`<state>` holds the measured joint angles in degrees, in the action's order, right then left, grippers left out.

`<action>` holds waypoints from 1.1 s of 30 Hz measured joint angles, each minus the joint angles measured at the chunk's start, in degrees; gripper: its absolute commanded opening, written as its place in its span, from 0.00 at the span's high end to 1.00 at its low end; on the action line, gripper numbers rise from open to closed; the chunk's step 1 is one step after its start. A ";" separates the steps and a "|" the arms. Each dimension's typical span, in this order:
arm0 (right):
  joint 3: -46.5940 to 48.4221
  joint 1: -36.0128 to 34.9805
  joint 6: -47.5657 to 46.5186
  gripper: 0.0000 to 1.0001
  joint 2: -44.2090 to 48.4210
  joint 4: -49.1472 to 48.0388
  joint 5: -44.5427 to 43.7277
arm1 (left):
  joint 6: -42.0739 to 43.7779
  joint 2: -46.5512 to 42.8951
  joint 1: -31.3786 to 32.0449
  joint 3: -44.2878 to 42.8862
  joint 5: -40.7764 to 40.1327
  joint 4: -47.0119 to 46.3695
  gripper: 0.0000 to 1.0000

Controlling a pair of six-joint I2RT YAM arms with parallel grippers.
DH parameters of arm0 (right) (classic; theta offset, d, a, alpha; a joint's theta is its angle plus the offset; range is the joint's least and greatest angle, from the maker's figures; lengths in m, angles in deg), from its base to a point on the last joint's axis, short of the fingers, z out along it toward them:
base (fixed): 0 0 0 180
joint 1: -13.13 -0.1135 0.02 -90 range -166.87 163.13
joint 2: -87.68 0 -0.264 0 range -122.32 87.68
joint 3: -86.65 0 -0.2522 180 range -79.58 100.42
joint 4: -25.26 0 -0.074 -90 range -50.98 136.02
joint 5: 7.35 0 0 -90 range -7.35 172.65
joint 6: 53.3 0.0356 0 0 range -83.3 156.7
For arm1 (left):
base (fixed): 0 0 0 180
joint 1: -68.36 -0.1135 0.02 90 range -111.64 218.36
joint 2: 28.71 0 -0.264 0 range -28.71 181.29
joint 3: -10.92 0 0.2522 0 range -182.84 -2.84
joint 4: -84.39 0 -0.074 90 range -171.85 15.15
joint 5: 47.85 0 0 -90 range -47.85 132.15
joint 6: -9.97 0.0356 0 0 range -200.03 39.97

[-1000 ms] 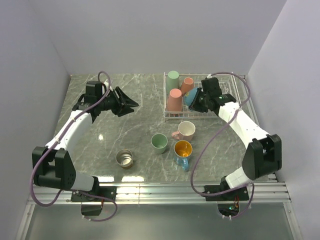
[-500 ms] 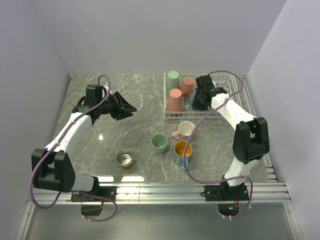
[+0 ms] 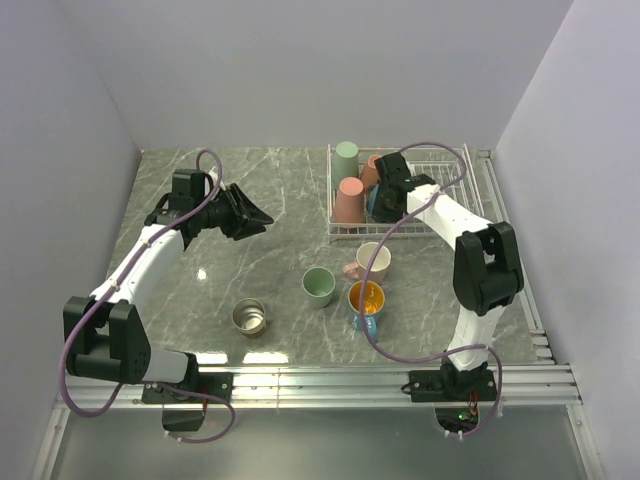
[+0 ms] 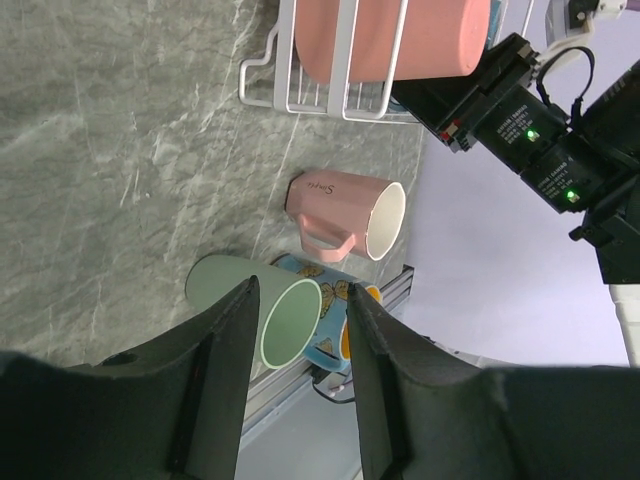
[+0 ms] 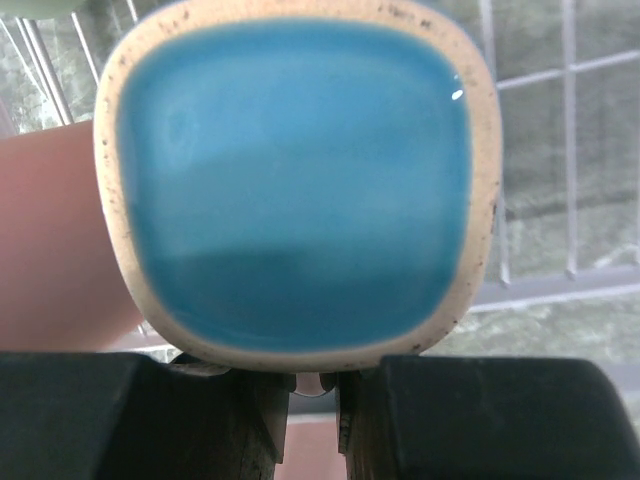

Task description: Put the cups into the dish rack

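My right gripper (image 3: 381,199) is shut on the blue cup (image 5: 300,170) and holds it over the left half of the white wire dish rack (image 3: 455,152). The cup's blue underside and cream foot ring fill the right wrist view, and the gripper (image 5: 313,400) pinches its edge. In the rack stand a mint green cup (image 3: 346,155), a brown cup (image 3: 371,168) and a salmon pink cup (image 3: 349,199). On the table are a pale pink mug (image 3: 373,262), a second mint green cup (image 3: 319,286), a blue mug with an orange inside (image 3: 365,299) and a steel cup (image 3: 249,317). My left gripper (image 3: 252,213) is open and empty, left of the rack.
The left wrist view looks between the open fingers (image 4: 225,370) at the mint green cup (image 4: 245,300), the pale pink mug (image 4: 345,210), the blue butterfly mug (image 4: 322,340), the rack's corner (image 4: 330,98) and the right arm (image 4: 530,130). Grey walls enclose three sides.
My right gripper has come down over the rack with the blue cup, toward the salmon pink cup. My left gripper shifted slightly and stays open.
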<state>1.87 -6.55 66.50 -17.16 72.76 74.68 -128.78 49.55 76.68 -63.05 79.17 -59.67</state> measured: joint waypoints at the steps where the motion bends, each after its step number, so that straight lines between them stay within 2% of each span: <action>1: 0.37 -0.26 -0.13 1.00 -0.61 -0.15 0.00 | 0.02 0.04 0.00 0.00 -0.04 0.00 0.55; 18: 3.78 -2.23 -1.62 1.00 -4.90 -0.76 -1.05 | 1.03 0.42 -0.48 0.00 -0.96 0.35 0.57; 24: 3.72 -2.54 -2.23 0.83 -5.01 -1.14 -1.46 | 1.18 1.25 -0.76 -0.02 -0.98 0.44 0.57; 28: 3.48 -2.60 -2.25 0.63 -5.01 -1.33 -1.49 | 1.31 1.86 -0.85 0.00 -0.96 0.46 0.57; 30: 2.82 -2.67 -2.21 0.58 -5.01 -1.66 -1.07 | 1.31 2.10 -0.85 0.00 -0.96 0.44 0.57; 31: 2.49 -2.71 -2.27 0.47 -5.01 -2.14 -1.07 | 1.33 2.21 -0.87 -0.02 -0.96 0.44 0.57; 33: 2.38 -2.73 -2.19 0.45 -5.01 -2.60 -1.05 | 1.33 2.36 -0.90 -0.02 -0.96 0.44 0.57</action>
<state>4.25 -9.28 64.31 -22.16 70.16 73.63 -127.45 51.91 75.78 -63.07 78.21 -59.24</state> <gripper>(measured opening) 0.520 0.431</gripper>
